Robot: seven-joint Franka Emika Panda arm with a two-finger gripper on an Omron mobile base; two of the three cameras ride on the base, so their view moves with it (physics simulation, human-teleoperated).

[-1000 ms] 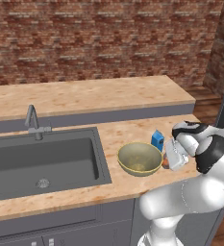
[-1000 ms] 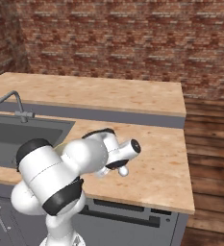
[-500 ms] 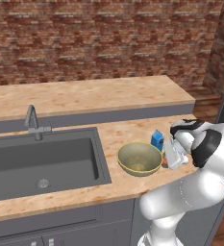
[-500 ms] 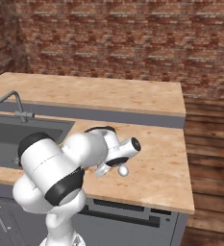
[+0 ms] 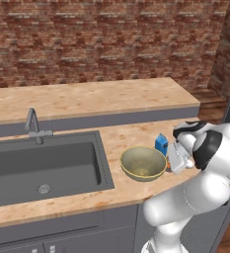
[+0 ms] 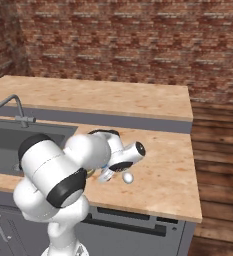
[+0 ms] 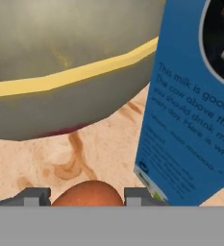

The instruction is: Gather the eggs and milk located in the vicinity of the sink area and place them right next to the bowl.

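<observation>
Since a second ago the arm's elbow has swung a little, while the pincer (image 7: pixel 87 196) has kept its place low over the counter (image 7: pixel 99 149). Its jaws are closed on a brown egg (image 7: pixel 87 191), which fills the gap between the two finger tips. Just ahead stands the bowl (image 7: pixel 60 48), its pale rim band facing the hand. The milk (image 7: pixel 185 134) stands upright just beside the bowl, near the held egg. A white egg (image 6: pixel 128 177) lies on the counter beside the wrist, apart from the jaws. The sink (image 5: pixel 42 163) with its tap (image 5: pixel 33 126) lies to the bowl's left.
</observation>
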